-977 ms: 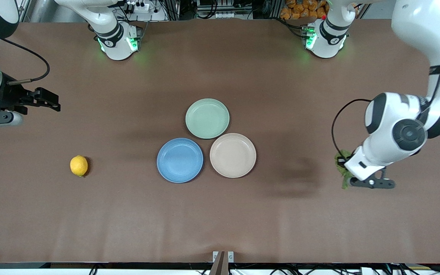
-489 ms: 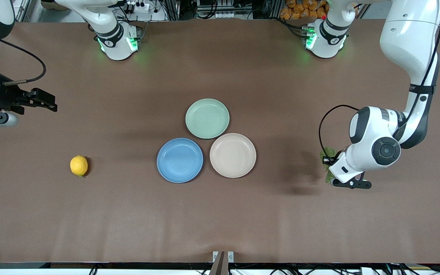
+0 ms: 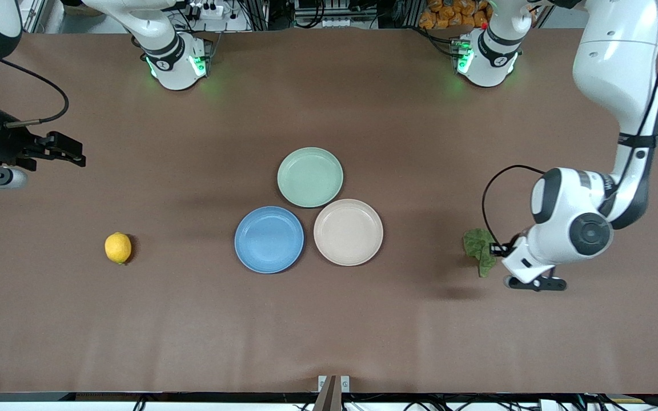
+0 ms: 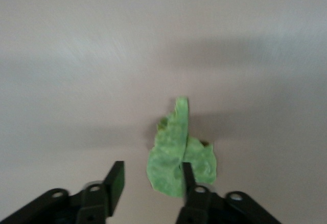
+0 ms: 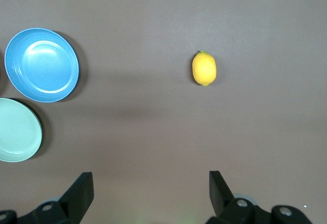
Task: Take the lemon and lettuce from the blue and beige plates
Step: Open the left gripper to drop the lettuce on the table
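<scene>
The lemon lies on the bare table toward the right arm's end, apart from the plates; it also shows in the right wrist view. The lettuce lies flat on the table toward the left arm's end, beside the beige plate but off it. The blue plate and the beige plate hold nothing. My left gripper is open above the table; one finger overlaps the lettuce leaf's edge. My right gripper is open and empty, waiting high over the table's right-arm end.
A mint-green plate with nothing on it touches the other two plates, farther from the front camera. In the right wrist view the blue plate and the mint plate show at one edge. Brown table all around.
The left gripper carried the lettuce toward the plates, came down a little, and let it go on the table. The right arm barely moved.
</scene>
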Robot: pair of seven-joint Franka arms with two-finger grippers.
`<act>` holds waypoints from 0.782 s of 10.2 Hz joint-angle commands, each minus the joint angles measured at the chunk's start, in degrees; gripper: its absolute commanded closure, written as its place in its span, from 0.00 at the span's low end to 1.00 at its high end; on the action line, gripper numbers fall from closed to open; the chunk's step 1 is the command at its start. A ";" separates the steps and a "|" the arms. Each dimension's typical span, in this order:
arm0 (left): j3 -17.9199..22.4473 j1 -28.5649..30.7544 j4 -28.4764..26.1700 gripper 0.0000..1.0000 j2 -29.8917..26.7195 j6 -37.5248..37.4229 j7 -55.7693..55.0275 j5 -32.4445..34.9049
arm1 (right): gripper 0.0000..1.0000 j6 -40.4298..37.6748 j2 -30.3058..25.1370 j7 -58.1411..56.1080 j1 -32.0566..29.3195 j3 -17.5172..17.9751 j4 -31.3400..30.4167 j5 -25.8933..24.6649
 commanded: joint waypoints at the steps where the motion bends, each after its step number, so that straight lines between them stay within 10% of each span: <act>1: 0.10 0.69 1.74 0.00 -5.28 -1.75 0.73 -0.42 | 0.00 -0.60 -0.21 -0.78 -0.66 0.42 0.22 0.06; 8: -0.60 1.40 1.74 0.00 -20.49 -13.60 0.73 -0.50 | 0.00 -0.68 -0.21 -0.78 -0.57 -0.02 0.22 0.06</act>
